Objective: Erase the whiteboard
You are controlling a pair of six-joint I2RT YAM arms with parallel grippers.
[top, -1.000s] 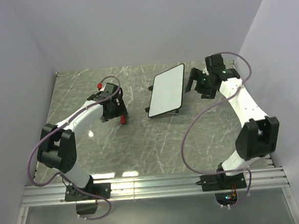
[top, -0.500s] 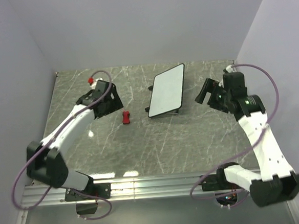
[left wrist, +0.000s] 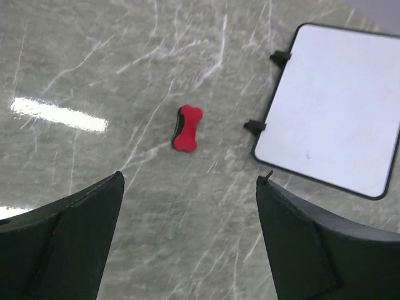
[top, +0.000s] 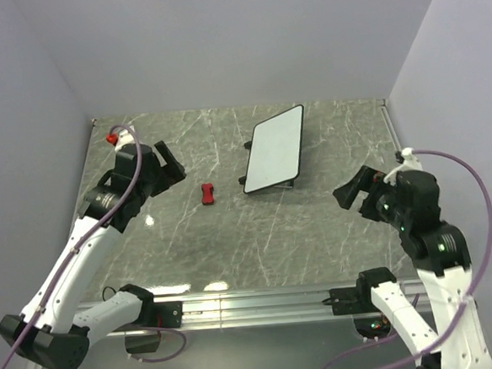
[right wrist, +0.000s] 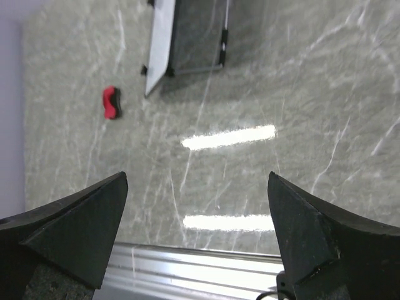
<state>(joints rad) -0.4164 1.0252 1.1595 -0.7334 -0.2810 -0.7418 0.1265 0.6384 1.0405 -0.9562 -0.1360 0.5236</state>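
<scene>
The whiteboard (top: 275, 147) stands tilted on its black stand at the back middle of the table, its face white with no scribbles showing. It also shows in the left wrist view (left wrist: 331, 109) and edge-on in the right wrist view (right wrist: 161, 44). A small red block (top: 207, 193) lies left of it, also in the left wrist view (left wrist: 187, 128) and the right wrist view (right wrist: 111, 102). My left gripper (top: 165, 163) is open and empty, raised left of the block. My right gripper (top: 354, 190) is open and empty, raised right of the board and nearer the front.
The grey marble table (top: 233, 236) is walled on the left, back and right. An aluminium rail (top: 254, 306) runs along the front edge, with both arm bases on it. Purple cables loop off both arms.
Both arms have moved apart and risen, the right one also toward the front. The left gripper moved away from the red block, which still lies alone. The whiteboard has not moved.
</scene>
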